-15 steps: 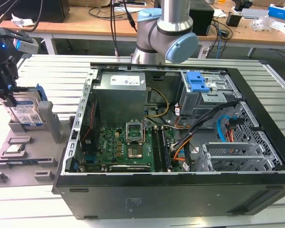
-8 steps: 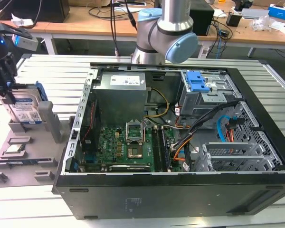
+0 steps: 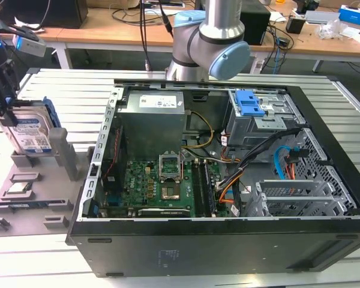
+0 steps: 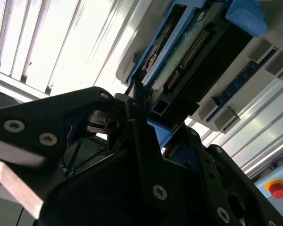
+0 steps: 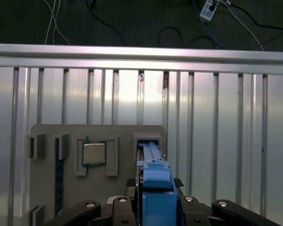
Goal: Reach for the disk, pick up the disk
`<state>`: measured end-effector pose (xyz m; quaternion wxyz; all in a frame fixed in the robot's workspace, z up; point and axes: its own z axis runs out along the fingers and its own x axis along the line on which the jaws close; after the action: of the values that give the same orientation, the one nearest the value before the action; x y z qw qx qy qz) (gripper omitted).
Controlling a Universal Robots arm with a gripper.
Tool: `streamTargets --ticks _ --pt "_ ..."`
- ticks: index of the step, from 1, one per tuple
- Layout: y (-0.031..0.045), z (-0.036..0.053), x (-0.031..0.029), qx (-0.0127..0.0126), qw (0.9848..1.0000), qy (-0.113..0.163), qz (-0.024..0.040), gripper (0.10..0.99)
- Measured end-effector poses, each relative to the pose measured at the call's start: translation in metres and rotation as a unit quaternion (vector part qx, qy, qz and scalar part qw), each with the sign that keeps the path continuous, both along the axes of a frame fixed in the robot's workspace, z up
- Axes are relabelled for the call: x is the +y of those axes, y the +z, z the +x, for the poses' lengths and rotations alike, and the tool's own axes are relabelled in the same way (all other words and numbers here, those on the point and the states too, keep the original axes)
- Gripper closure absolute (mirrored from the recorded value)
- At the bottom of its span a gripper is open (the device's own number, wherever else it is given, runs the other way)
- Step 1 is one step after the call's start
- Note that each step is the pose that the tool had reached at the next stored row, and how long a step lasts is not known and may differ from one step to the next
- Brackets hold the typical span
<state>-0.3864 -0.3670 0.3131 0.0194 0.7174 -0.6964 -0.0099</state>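
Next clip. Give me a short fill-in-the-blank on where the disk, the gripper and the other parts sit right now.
1. The disk stands ____ in the grey holder.
2. The gripper is at the disk, at the exterior view's ____ edge.
3. In the holder, beside the disk, a square silver ____ lies flat.

Missing words: upright; left; chip.

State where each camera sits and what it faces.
Exterior view: off the arm, above the computer case; shows the arm and gripper at the disk.
First wrist view: at the wrist, looking past the gripper onto the disk's blue rail and grey holder.
Second wrist view: at the wrist, close on the disk's circuit-board side.
All three share the gripper and disk.
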Motion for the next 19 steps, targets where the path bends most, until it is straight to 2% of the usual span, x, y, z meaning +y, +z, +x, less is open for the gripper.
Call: streamTargets --ticks 9,19 --pt "0.0089 0.0014 0.0 0.001 1.0 0.0 0.0 0.718" --pt "0.0227 0.0029 0.0 0.0022 1.0 0.0 0.0 0.718"
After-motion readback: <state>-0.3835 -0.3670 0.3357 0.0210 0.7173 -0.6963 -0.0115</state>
